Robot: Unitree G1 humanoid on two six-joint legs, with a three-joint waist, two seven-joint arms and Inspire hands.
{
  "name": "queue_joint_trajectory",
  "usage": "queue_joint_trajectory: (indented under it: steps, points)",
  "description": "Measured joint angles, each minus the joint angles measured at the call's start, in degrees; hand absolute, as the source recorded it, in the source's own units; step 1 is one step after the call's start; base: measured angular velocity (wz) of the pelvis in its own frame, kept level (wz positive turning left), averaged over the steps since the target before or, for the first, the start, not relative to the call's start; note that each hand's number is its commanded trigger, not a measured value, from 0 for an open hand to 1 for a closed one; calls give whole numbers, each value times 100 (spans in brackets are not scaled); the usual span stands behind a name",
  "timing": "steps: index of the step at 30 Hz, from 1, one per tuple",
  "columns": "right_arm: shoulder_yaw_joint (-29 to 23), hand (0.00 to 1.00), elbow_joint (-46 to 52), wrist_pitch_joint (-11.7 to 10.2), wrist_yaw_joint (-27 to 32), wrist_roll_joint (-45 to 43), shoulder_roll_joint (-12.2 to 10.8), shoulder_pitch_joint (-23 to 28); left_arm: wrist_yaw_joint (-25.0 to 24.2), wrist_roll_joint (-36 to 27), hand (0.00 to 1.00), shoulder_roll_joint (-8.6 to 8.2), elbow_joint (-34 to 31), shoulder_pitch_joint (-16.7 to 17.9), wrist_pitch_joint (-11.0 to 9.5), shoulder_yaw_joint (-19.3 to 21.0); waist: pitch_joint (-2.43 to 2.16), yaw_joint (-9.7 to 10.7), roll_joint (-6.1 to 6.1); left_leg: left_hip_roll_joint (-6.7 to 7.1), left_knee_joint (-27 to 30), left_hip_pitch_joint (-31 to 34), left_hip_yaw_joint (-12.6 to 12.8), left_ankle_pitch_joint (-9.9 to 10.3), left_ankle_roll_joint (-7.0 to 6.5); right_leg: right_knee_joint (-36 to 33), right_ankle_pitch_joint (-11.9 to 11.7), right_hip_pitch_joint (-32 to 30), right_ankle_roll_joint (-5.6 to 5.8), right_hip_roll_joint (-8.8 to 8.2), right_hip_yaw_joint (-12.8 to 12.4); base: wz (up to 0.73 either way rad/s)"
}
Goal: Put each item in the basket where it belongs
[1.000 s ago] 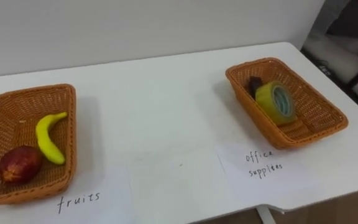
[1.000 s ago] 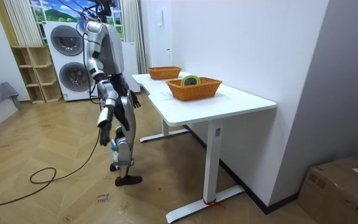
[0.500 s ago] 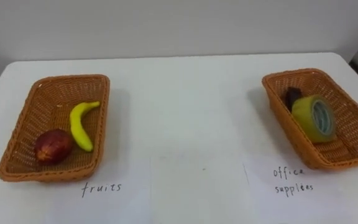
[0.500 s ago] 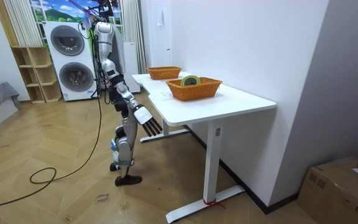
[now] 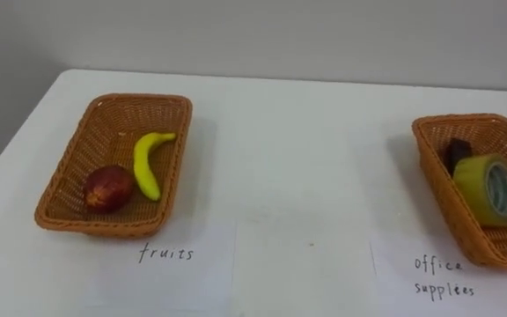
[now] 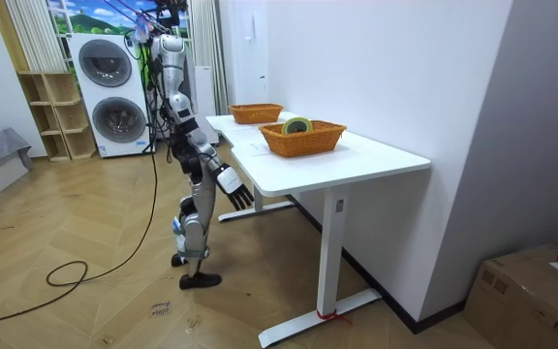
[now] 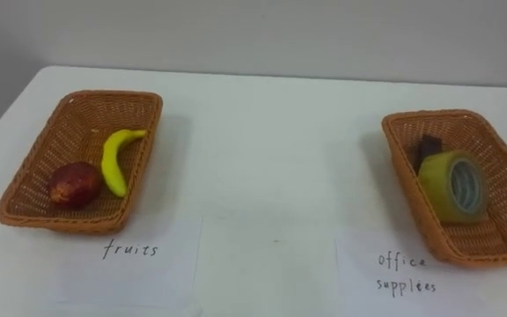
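Observation:
A wicker fruit basket (image 5: 69,180) stands on the left of the white table (image 5: 306,158); a yellow banana (image 5: 148,163) and a dark red apple (image 5: 108,187) lie in it. At the right, the office supplies basket (image 5: 429,167) holds a yellow-green tape roll (image 5: 488,189) and a small dark object (image 5: 457,154). In the room view I stand at the table's long side, and my right hand (image 6: 232,186) hangs below the tabletop edge, fingers straight, holding nothing.
Paper labels lie in front of each basket: "fruits" (image 5: 167,254) and "office supplies" (image 5: 443,275). In the room view, washing machines (image 6: 105,97) and a wooden shelf (image 6: 51,116) stand behind me, and a cardboard box (image 6: 526,291) sits at the room view's lower right.
The eye view has shifted, so both baskets sit further right in the picture. In the room view my body has turned toward the table and my right hand has swung forward under its edge.

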State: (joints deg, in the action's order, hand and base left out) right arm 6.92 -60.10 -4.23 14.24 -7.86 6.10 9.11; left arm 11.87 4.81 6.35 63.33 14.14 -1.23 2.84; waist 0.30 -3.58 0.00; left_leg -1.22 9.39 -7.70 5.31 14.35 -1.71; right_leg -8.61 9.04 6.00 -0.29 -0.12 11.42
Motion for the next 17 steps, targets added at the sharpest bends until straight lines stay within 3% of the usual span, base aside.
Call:
queue_joint_trajectory:
  steps: [7, 17]
  points:
    - [101, 0, -1, 0, -313, 131, 0, 9, 0, 711, 0, -1, -5, 48, 164, -24, 6, 11, -89, 2, 33, -6, 0, 0, 0, -1, 0, 20, 0, 0, -34, 0]
    - [65, 0, -227, 0, -316, 337, -2, 10, -4, 1111, 0, -7, -47, 67, 331, -93, 4, 71, -149, 15, 30, 9, -68, 1, 1, 90, 1, 85, -2, 11, -42, 3]
